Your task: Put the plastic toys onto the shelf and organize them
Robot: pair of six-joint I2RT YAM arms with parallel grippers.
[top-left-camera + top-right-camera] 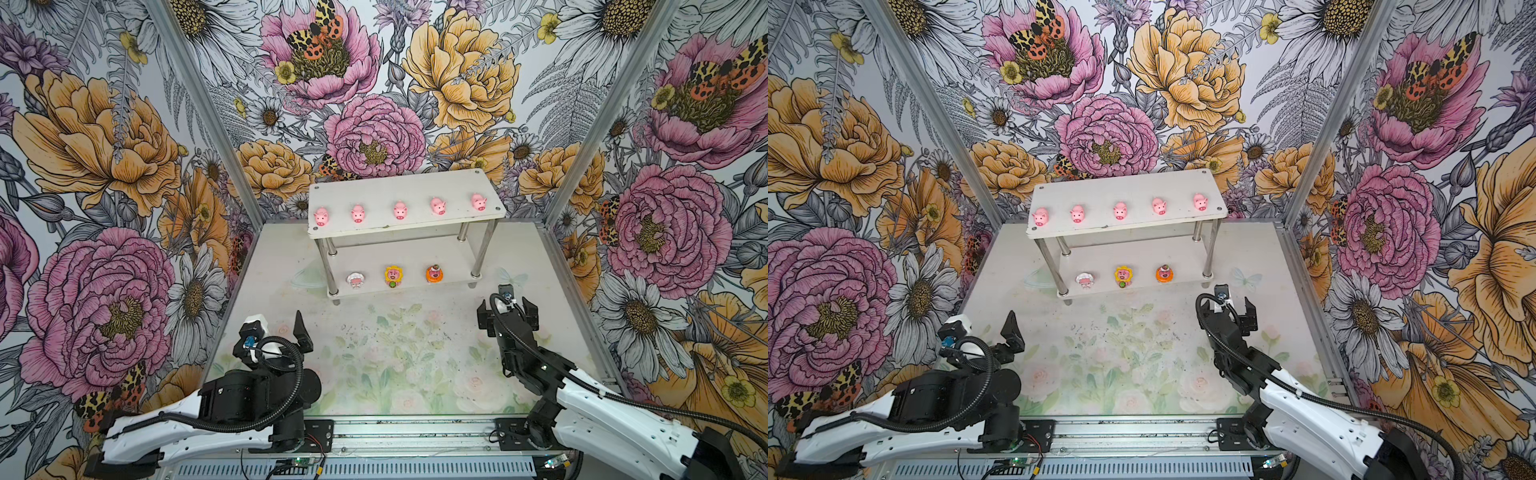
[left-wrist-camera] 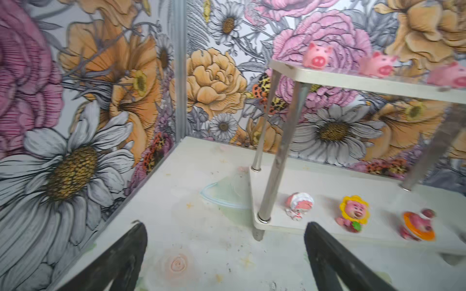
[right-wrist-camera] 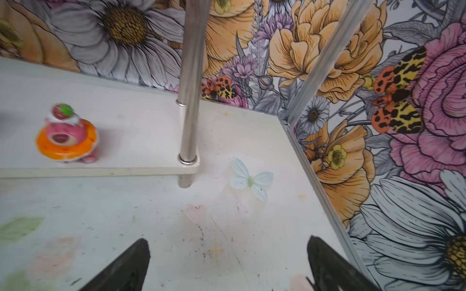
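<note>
Shelf (image 1: 407,195) stands at the back of the tabletop (image 1: 395,353), close to the rear floral wall (image 1: 374,83). In both top views, five pink pigs (image 1: 400,210) sit in a spaced row along the front part of the upper tier, snouts facing forward.

Lower tier, left to right: white-hooded figure (image 1: 355,280), sunflower figure (image 1: 392,276), orange figure (image 1: 434,273). All three stand near the front edge, apart from each other, none touching a metal leg (image 1: 328,266).

Left gripper (image 2: 224,225): jaws spread wide, nothing between them, only bare tabletop. It hangs in front of the shelf's left end, well short of the lower tier.

Right gripper (image 3: 227,239): jaws also spread wide and empty. It sits over the tabletop just in front of the shelf's right end. The right wrist view shows the orange figure off to one side on the lower tier, clear of the fingers (image 3: 131,259), and a printed butterfly (image 3: 252,180) beside the front right leg.
</note>
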